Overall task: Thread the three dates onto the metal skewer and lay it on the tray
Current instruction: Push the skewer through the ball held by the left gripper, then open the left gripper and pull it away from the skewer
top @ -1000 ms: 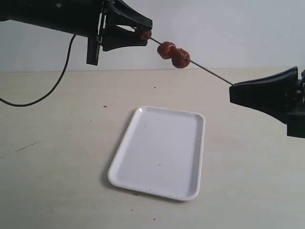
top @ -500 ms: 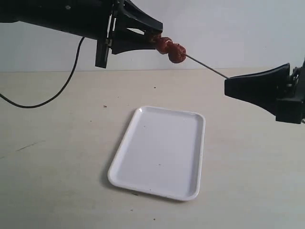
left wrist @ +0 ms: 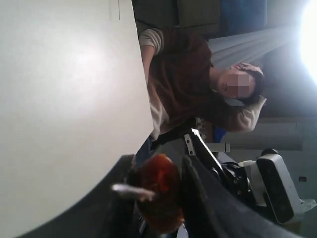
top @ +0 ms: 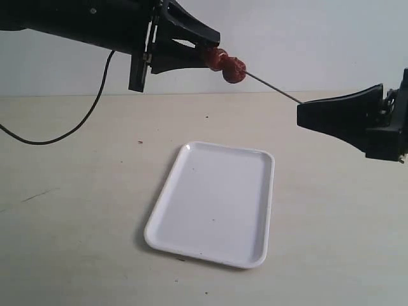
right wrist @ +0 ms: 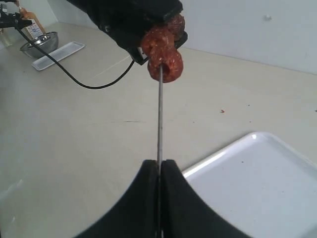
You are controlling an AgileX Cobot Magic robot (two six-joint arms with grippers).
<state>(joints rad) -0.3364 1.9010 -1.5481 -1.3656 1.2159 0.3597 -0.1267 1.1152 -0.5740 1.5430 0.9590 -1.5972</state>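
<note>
- Threading looks to be finishing: left tool (top: 210, 52) is pinching end date (left wrist: 159, 191), dates (top: 229, 65) bunching at skewer (top: 275, 90) tip, in the air
- Right tool (top: 301, 116), pressed together, is clamping skewer's other end
- Next, probably: left tool letting go, right tool lowering skewer flat onto tray (top: 210, 210)

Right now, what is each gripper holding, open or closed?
Left gripper: closed on the end date.
Right gripper: closed on the metal skewer.
</note>
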